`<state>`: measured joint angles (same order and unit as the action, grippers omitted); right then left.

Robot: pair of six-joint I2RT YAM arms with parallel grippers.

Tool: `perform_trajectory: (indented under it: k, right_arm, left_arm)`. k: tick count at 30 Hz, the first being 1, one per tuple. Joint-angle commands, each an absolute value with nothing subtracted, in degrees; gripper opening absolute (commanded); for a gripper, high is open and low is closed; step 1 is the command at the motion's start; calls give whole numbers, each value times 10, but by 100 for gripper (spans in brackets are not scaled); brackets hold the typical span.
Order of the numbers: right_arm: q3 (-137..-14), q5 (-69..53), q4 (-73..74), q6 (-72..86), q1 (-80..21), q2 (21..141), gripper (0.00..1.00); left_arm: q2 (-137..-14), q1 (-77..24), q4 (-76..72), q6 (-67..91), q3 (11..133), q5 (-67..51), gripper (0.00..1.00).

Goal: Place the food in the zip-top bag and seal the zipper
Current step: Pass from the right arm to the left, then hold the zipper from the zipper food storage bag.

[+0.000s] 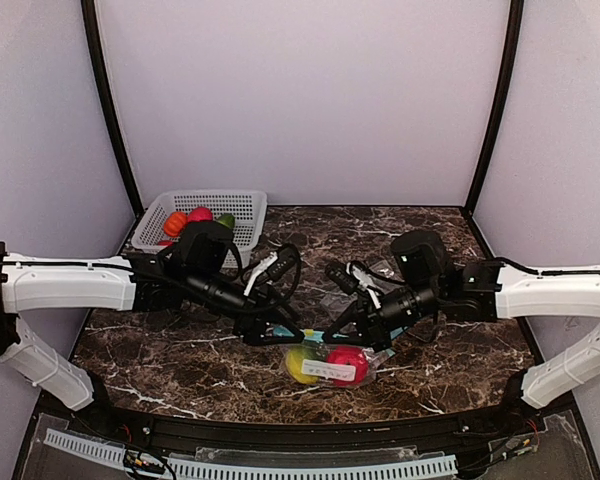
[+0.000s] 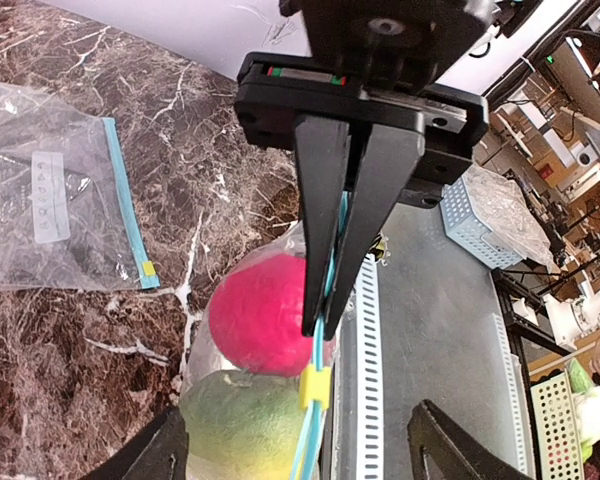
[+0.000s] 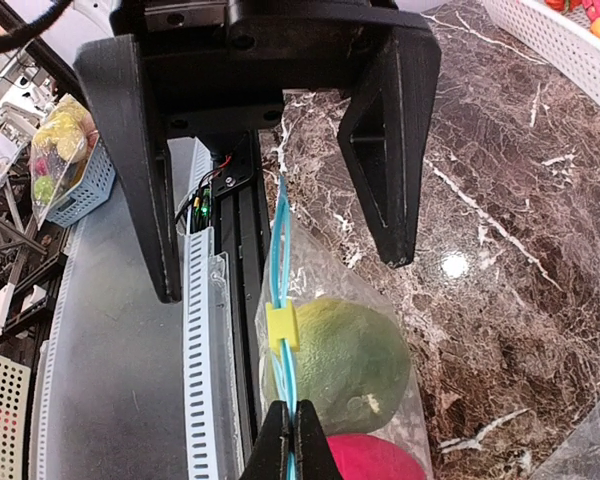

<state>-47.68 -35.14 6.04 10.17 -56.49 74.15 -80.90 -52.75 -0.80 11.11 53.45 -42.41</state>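
Zip-top bag [image 1: 330, 368], clear plastic with a white label patch, near the table's [image 1: 450, 240] near edge at centre, between the two arm tips; whether it rests on the marble-patterned top or hangs slightly, the views do not settle. Contents: a green-yellow fruit [image 1: 300, 365], matt and rounded, on the left; a red fruit [image 1: 350, 362], smooth and round, on the right, touching it. Long axis of the bag: left to right in the top view, roughly parallel with the table's near edge; the two fruits lie side by side along it. Zipper [image 3: 283, 260]: a pale blue double strip along the bag's far edge, towards the grippers, carrying a small yellow slider [image 3: 282, 327]. Left gripper [image 2: 322, 320]: jaws pressed together, pinching the blue strip above the red fruit. Right gripper [image 3: 280, 272]: jaws spread wide, one finger on each side of the strip, touching neither it nor the plastic; the slider lies on the strip between the two grippers. Background: white mesh basket [image 1: 242, 205] at the far left of the table, holding orange, red and green pieces; a second clear bag [image 2: 50, 200] with a blue strip lying flat on the table, well apart.
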Motion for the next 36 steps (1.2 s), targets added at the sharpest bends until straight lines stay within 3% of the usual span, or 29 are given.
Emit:
perform_trajectory:
  k: [1,3,5,12,16,21,22,25,27,36]
  right_arm:
    - [-469,-344,26,115,-569,726,0]
    - [-467,-340,22,118,-569,725,0]
    - [-464,-336,16,121,-568,721,0]
    - [-457,-325,3,134,-569,715,0]
    - [-454,-318,3,141,-569,715,0]
    - [-456,-318,3,144,-568,718,0]
    - [-457,-318,3,145,-568,720,4]
    - [-468,-317,3,143,-568,728,26]
    - [-478,-319,3,140,-568,736,35]
    - [-509,-324,-15,130,-570,768,36]
  left_arm:
    - [-786,-525,-40,128,507,-412,77]
    - [-783,-525,-53,135,498,-410,77]
    - [-778,-524,-69,144,488,-409,70]
    - [-779,-525,-102,165,470,-422,31]
    - [-780,-525,-103,165,470,-422,25]
    - [-783,-524,-104,163,472,-427,2]
    - [-783,-524,-103,161,473,-428,2]
    - [-785,-524,-101,157,476,-432,1]
    - [-788,-525,-99,155,479,-436,1]
    - [-799,-525,-93,149,491,-444,1]
